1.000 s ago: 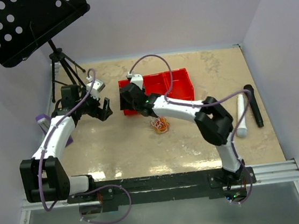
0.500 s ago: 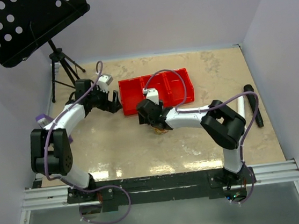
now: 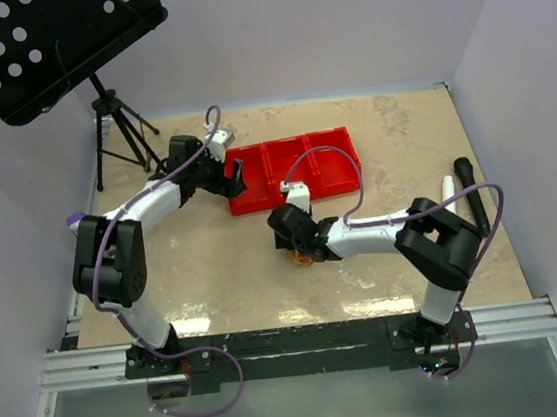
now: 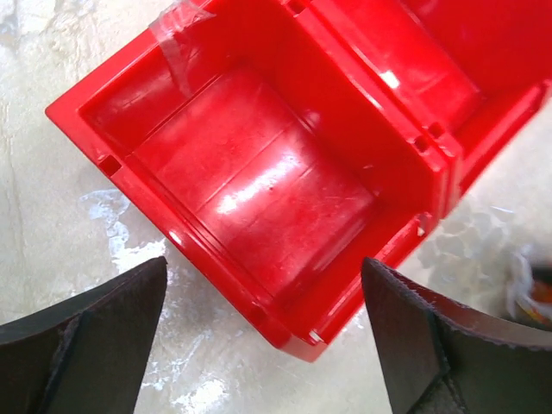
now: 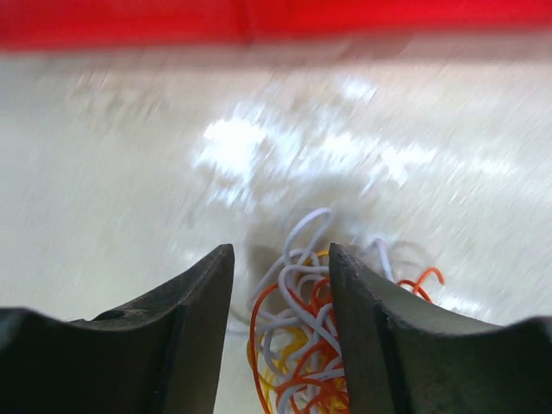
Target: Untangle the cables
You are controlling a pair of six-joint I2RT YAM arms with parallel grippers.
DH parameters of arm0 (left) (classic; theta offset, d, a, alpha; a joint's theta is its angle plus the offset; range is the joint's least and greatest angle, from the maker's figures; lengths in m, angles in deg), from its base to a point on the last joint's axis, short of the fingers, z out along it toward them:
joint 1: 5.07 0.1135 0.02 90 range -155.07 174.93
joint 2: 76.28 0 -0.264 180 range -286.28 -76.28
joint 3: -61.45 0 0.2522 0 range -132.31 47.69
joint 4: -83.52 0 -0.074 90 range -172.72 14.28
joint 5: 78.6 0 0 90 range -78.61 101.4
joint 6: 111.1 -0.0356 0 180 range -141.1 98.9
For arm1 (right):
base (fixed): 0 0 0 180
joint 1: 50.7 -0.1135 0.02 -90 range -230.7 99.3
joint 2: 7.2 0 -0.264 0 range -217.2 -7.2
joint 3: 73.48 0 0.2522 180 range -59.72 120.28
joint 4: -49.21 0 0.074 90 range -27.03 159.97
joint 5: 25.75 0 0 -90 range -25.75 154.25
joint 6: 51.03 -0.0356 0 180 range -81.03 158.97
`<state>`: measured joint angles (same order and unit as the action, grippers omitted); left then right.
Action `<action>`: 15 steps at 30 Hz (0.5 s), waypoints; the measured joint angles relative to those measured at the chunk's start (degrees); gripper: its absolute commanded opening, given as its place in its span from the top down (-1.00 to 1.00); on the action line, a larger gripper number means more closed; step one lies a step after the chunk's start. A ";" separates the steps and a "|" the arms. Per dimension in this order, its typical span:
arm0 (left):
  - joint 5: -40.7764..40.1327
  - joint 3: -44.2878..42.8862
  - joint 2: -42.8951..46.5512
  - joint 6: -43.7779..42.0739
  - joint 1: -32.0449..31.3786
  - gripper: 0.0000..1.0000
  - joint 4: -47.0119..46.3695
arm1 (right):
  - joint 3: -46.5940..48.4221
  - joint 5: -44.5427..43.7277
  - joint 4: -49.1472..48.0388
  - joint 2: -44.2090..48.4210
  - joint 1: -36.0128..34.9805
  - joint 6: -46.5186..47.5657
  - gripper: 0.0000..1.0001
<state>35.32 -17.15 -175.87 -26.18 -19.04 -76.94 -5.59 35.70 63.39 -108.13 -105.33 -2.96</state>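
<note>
Two-arm rig, seen from above and from both wrists. The cables [image 3: 305,258], a small knot of orange, white and yellow strands, lie on the table [image 3: 215,266] just in front of the red bin [image 3: 263,160], near its middle. The right gripper [image 3: 296,250] is lowered onto this knot. In the right wrist view its fingers [image 5: 194,336] stand partly apart, one on each side of the cables [image 5: 297,345]. The strands fill most of the gap, and whether the pads press on them cannot be told. A few white and orange loops spill out beyond the right finger, and the bin [image 5: 259,17] runs blurred across the top of that view. The left gripper [image 3: 238,176] hangs over the left end of the bin, well apart from the cables. Its fingers [image 4: 95,336] are spread wide and hold nothing, and the bin's end compartment [image 4: 259,172] shows bare between them. A music stand [image 3: 48,43] rises at the far left corner. A white tube [image 3: 448,211] and a black stick [image 3: 474,196] lie side by side near the right edge of the table.
</note>
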 measured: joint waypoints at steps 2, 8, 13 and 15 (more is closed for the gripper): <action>-2.21 0.00 -0.79 -0.20 -0.57 -0.72 -0.57 | -2.43 0.87 -0.61 1.90 -2.56 -1.36 0.01; -6.16 0.00 -2.12 -1.99 -2.23 -0.36 -1.68 | -4.02 2.86 -1.14 4.33 -11.26 -4.74 0.01; -7.98 0.11 -3.74 -3.67 -2.60 -0.09 -1.81 | -4.02 4.90 0.31 7.10 -13.99 -7.30 -0.03; -8.39 0.83 -3.76 -4.28 -2.71 0.03 -2.03 | -4.02 5.22 1.60 8.28 -14.05 -8.07 -0.05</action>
<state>26.92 -16.32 -179.63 -30.46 -21.75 -78.97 -9.61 40.92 64.99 -99.84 -119.38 -11.03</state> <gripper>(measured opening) 0.577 0.510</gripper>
